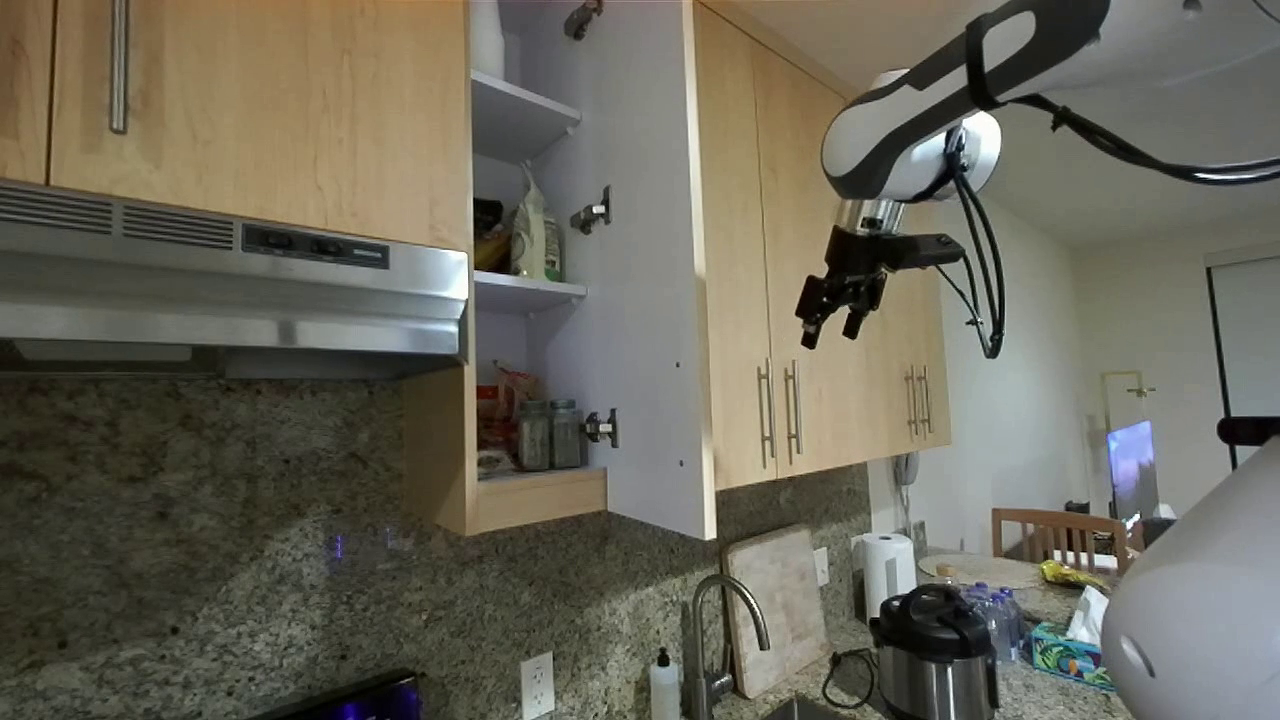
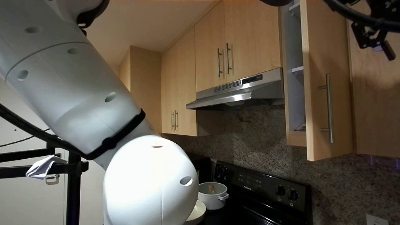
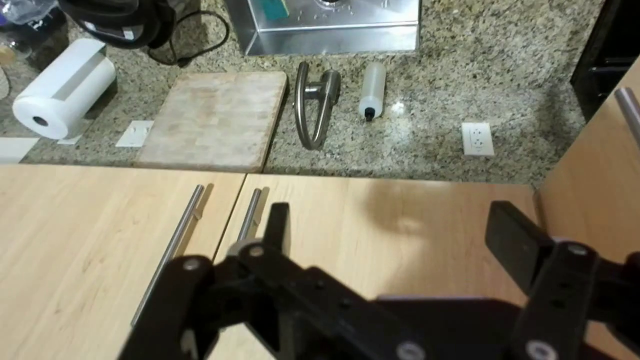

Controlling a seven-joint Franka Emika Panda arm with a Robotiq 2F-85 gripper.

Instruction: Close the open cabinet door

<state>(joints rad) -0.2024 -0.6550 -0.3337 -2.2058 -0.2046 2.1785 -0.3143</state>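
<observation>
Maple cabinet door [image 3: 595, 170] | open | wrist view: right of parted fingers [image 3: 515, 245]

Clear air lies between the gripper [image 1: 830, 335] and the open cabinet door [image 1: 650, 330], which juts out and walls off the shelves [image 1: 525, 112] from that side, while bar handles [image 3: 167, 255] protrude from the closed doors [image 1: 735, 250] nearby.

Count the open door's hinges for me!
3 on the door, in an exterior view: upper hinge, middle hinge, lower hinge near the jars. More may hide above the frame.
</observation>
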